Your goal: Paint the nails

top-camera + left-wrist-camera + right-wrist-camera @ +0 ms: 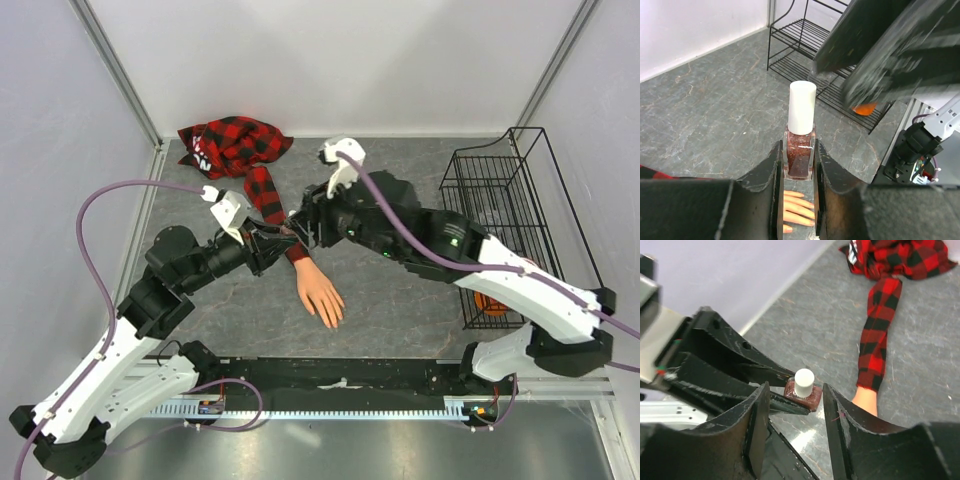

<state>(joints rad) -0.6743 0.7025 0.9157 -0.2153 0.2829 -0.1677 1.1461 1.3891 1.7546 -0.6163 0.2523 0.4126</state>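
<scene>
The nails [334, 319] tip the mannequin hand [322, 292], which lies flat with its fingers pointing toward the arm bases, just nearer than both grippers. Above it, the left gripper [799, 167] clamps the polish bottle [799, 157]. Its cap [804, 381] points up between the right gripper [794, 390] fingers, which are spread and not touching it. The plaid sleeve [268, 195] runs away behind.
</scene>
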